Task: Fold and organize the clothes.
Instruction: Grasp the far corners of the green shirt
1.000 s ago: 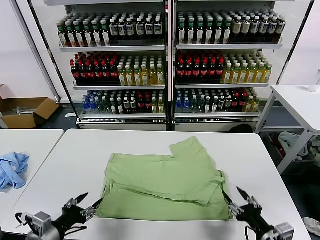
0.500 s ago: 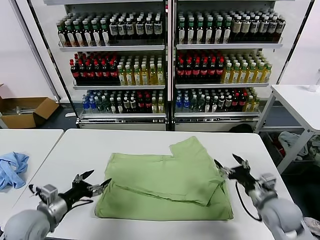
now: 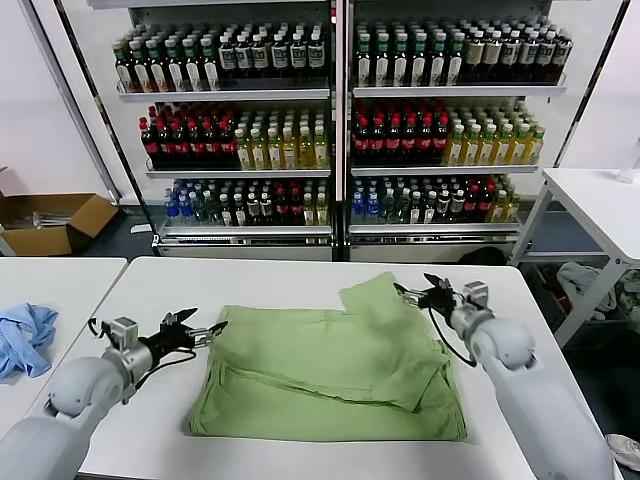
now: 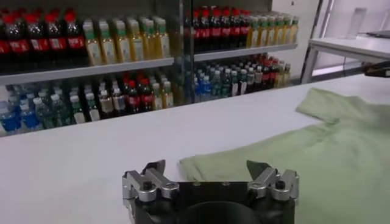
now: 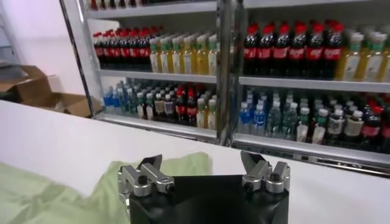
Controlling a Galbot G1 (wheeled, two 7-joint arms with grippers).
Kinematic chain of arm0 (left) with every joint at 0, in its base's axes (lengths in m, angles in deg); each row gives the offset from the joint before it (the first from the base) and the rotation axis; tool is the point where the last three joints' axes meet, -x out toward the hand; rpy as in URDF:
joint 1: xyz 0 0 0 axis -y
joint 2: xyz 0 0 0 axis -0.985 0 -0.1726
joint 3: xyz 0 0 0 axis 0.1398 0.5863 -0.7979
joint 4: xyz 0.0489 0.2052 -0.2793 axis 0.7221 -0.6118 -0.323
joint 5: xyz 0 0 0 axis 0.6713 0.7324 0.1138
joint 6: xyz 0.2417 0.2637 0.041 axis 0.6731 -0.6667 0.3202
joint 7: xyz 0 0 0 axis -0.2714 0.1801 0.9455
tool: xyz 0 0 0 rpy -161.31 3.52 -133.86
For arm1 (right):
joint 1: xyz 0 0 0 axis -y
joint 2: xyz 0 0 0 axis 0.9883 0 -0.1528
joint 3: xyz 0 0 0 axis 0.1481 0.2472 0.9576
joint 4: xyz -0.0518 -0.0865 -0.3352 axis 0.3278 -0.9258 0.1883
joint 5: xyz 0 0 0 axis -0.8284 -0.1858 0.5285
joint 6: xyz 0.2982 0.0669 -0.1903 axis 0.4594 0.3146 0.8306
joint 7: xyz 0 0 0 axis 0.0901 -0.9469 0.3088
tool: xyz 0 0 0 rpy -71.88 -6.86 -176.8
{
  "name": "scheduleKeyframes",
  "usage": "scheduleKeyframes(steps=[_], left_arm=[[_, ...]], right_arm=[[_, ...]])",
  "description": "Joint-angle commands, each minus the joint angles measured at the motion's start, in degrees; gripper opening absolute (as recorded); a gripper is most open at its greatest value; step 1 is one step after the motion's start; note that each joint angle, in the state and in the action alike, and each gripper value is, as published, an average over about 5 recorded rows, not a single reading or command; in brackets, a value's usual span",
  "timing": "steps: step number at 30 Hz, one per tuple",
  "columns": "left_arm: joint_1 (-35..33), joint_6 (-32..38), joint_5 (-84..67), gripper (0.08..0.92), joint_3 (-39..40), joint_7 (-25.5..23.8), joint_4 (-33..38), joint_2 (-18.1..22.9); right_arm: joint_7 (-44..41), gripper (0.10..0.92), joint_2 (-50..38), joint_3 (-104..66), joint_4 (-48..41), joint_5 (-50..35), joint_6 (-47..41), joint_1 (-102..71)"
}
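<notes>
Behind our white bench (image 3: 300, 275), shelves (image 3: 330, 95) hold rows of bottles (image 3: 240, 145). The folded green shirt (image 3: 330, 365) lies mid-bench; our left gripper (image 3: 197, 330) and right gripper (image 3: 418, 293) hover released at its far corners, holding nothing.

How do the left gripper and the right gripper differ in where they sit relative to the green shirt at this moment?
The left gripper is at the shirt's left edge, level with its upper left corner; the right gripper is farther back, at the raised far-right flap. The left gripper points right toward the cloth; the right gripper points left. The left gripper is over the shirt's left edge, the right at the flap's edge. Both are open and hold nothing.
</notes>
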Motion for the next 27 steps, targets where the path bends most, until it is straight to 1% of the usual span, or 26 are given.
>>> scheduleKeyframes(steps=[1, 7, 21, 24, 27], left_arm=[[11.71, 0.33, 0.12, 0.823, 9.23, -0.19, -11.31, 1.35], [12.07, 0.62, 1.47, 0.823, 10.12, -0.41, -13.55, 2.60], [10.63, 0.81, 1.86, 0.823, 10.02, -1.00, -13.64, 3.11], [10.46, 0.82, 1.80, 0.821, 9.98, -1.08, -13.35, 3.43], [10.18, 0.84, 1.77, 0.794, 10.11, -1.29, -12.85, 3.56]], right_arm=[[-1.30, 0.823, 3.21, 6.28, -14.18, 3.82, 0.71, 10.26], [-1.57, 0.823, 3.57, 6.34, -15.08, 3.91, 1.18, 10.01], [-2.21, 0.820, 5.14, 7.50, -15.96, 4.17, 1.58, 10.13], [-2.13, 0.775, 5.05, 7.82, -15.61, 4.16, 1.47, 9.77], [-1.89, 0.689, 5.00, 7.80, -15.59, 4.21, 1.47, 9.39]])
